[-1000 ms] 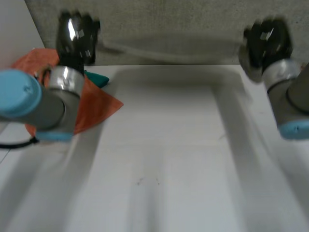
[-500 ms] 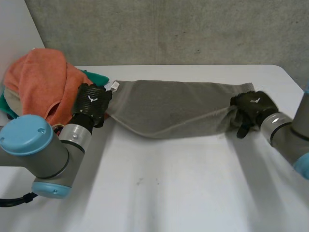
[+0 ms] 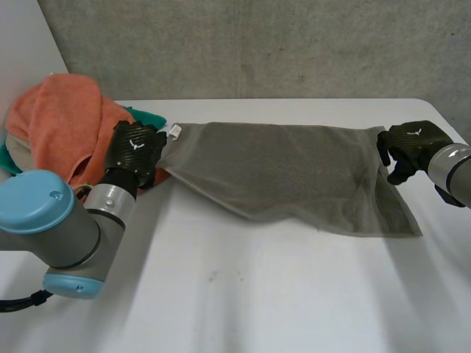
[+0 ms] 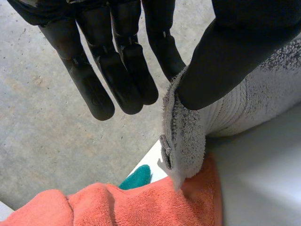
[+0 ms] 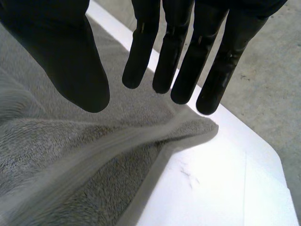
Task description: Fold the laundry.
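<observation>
White table [image 3: 243, 294], grey wall behind. Pinching the tagged corner of the towel [image 3: 294, 173] with the left hand [image 3: 136, 151], thumb against finger. Hovering by the other far corner with the right hand [image 3: 408, 147], fingers straight and spread, holding nothing. Stretched between both hands, across the far side. Heaped just beside the left hand: orange cloth [image 3: 62, 121], green cloth [image 3: 151, 118].

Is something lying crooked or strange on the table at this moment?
Yes. The grey towel lies askew: gathered narrow at the left robot hand, which pinches its corner, but spread wide near the right robot hand, so its near edge runs slanted.
</observation>
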Robot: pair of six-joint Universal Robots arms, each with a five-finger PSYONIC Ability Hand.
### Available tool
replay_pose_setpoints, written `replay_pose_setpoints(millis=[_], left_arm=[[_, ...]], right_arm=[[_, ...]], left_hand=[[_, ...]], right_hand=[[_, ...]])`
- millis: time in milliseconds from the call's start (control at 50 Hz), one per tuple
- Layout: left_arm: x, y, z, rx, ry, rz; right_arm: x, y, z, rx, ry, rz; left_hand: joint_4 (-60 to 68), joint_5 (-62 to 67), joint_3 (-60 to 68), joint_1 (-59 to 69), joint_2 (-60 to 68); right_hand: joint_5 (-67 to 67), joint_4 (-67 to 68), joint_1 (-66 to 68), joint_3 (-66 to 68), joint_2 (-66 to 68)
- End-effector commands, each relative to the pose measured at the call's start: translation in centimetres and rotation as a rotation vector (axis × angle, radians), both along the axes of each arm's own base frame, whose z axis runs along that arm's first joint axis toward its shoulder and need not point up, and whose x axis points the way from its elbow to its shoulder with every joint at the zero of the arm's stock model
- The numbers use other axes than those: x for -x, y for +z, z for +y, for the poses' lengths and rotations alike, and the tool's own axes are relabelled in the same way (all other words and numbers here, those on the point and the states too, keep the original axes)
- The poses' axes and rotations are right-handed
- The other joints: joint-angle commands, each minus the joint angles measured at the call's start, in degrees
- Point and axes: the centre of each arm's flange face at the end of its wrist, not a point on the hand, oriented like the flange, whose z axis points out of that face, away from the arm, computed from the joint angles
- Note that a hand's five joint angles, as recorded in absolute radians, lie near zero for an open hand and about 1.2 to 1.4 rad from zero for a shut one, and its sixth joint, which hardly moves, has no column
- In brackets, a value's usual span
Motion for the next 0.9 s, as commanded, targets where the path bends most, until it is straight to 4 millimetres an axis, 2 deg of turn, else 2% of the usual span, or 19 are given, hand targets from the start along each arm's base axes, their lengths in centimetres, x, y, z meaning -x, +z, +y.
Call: replay_pose_setpoints(millis=[20,220,340,500,660,900], left_arm=[[-0.3,0.0,-0.3,0.000,0.010,-0.001],[-0.3,0.3,-0.5,0.010,0.012,0.003],[-0.1,0.8,-0.8,0.026,0.012,0.009],[0.0,1.6,-1.1,0.029,0.010,0.012],[0.1,1.4,-1.1,0.025,0.009,0.011],[-0.1,1.3,-1.2,0.024,0.012,0.010]], right_arm=[[0.6,-0.8,0.2,-0.028,-0.030,0.035],[1.1,-2.1,2.1,-0.207,-0.060,-0.030],[1.2,-3.4,2.9,-0.240,-0.049,-0.038],[2.8,-4.8,2.1,-0.191,-0.087,-0.038],[2.9,-7.5,1.1,-0.189,-0.059,0.033],[2.8,-9.2,-0.4,-0.177,-0.058,0.036]], left_hand=[[11.07,13.57,11.50,14.96,11.34],[11.07,13.57,11.50,14.96,11.34],[11.07,13.57,11.50,14.96,11.34],[11.07,13.57,11.50,14.96,11.34],[11.07,13.57,11.50,14.96,11.34],[11.07,13.57,11.50,14.96,11.34]], right_hand=[[-27.30,-27.67,-19.70,-27.71,-26.95],[-30.31,-30.67,-22.70,-30.72,-29.96],[-30.16,-30.52,-22.55,-30.56,-29.81],[-23.93,-24.29,-16.32,-24.33,-23.58],[-20.23,-20.60,-12.63,-20.64,-19.88],[-16.36,-16.73,-8.76,-16.77,-16.01]])
